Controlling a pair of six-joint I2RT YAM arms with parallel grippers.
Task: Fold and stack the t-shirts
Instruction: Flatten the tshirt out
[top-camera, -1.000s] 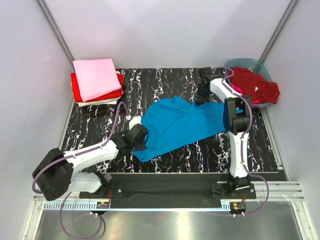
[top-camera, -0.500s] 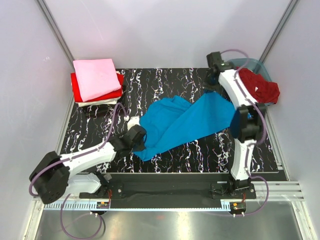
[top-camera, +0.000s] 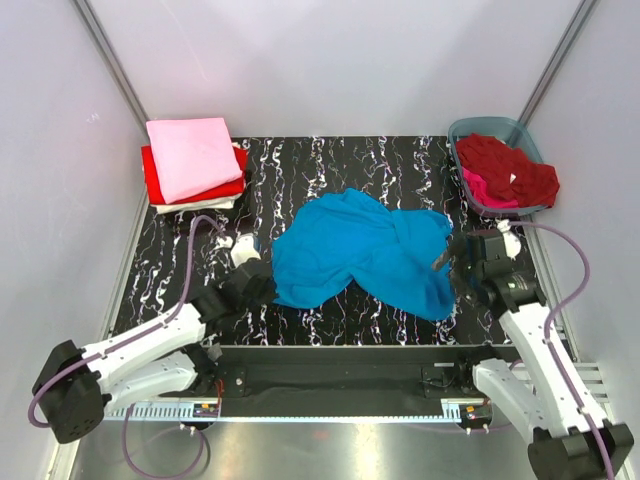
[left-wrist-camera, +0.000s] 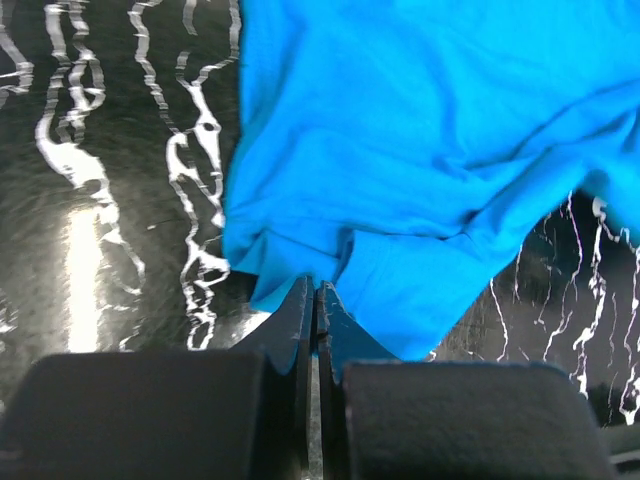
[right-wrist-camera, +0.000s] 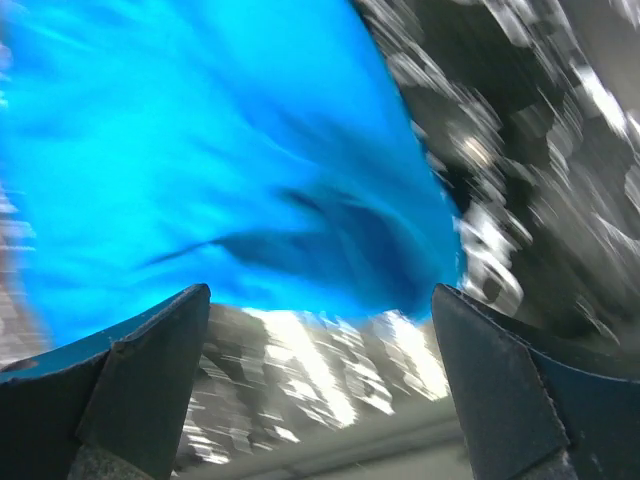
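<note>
Turquoise soft-cloth t-shirt (top-camera: 360, 250) lies crumpled; my left gripper (left-wrist-camera: 316, 287) pinches its near-left hem; right gripper (right-wrist-camera: 320, 385) gapes empty; flattening seems next.

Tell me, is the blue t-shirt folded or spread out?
Spread, not folded: the blue t-shirt lies loose and wrinkled on the black table.

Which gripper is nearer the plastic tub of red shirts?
Right. The right gripper sits at the turquoise shirt's right edge, a short way in front of the tub; the left gripper is across the table at the shirt's left edge.
</note>
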